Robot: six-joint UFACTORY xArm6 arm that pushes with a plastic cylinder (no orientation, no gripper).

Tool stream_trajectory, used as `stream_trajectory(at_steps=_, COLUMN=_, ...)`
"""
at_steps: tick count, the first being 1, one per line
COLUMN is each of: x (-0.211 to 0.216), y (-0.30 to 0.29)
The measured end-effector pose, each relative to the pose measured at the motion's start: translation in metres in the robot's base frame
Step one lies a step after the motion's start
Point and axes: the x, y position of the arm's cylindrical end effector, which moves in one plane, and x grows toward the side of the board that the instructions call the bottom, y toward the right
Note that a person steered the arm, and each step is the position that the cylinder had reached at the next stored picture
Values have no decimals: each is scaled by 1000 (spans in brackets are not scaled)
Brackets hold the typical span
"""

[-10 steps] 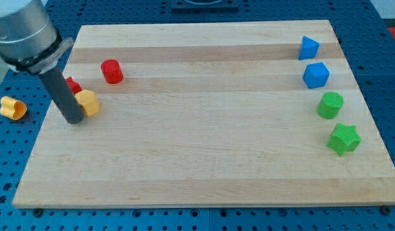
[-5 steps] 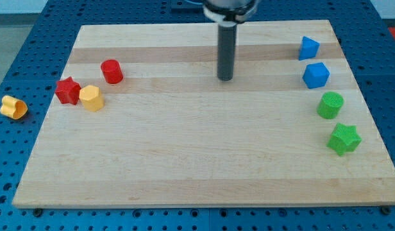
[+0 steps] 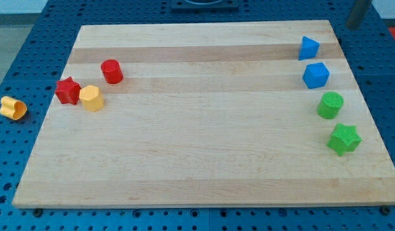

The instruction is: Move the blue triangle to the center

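The blue triangle [image 3: 308,47] lies near the board's top right corner. My tip [image 3: 353,25] is the lower end of a dark rod that shows only at the view's top right edge. It is just off the wooden board [image 3: 197,160], up and to the right of the blue triangle, and not touching it.
Below the triangle, down the right side, stand a blue cube [image 3: 315,75], a green cylinder [image 3: 330,104] and a green star [image 3: 344,139]. At the left are a red cylinder [image 3: 111,70], a red star [image 3: 68,90] and a yellow hexagonal block [image 3: 90,98]. A yellow piece [image 3: 13,107] lies off the board's left edge.
The rod went from beside the yellow block at the left, past the top middle, to the top right corner of the view. The yellow block has moved slightly up and to the right.
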Motion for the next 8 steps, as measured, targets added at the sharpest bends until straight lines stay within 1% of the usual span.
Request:
stream_trajectory(at_steps=1, x=51, y=-101)
stream_trajectory(at_steps=2, x=82, y=-190)
stream_trajectory(at_steps=3, x=107, y=-237)
stream_trajectory(at_steps=4, x=98, y=-159)
stream_trajectory(at_steps=5, x=144, y=-172)
stream_trajectory(at_steps=6, x=158, y=-271)
stream_trajectory(at_steps=7, x=158, y=-288)
stream_trajectory(at_steps=8, x=158, y=-180)
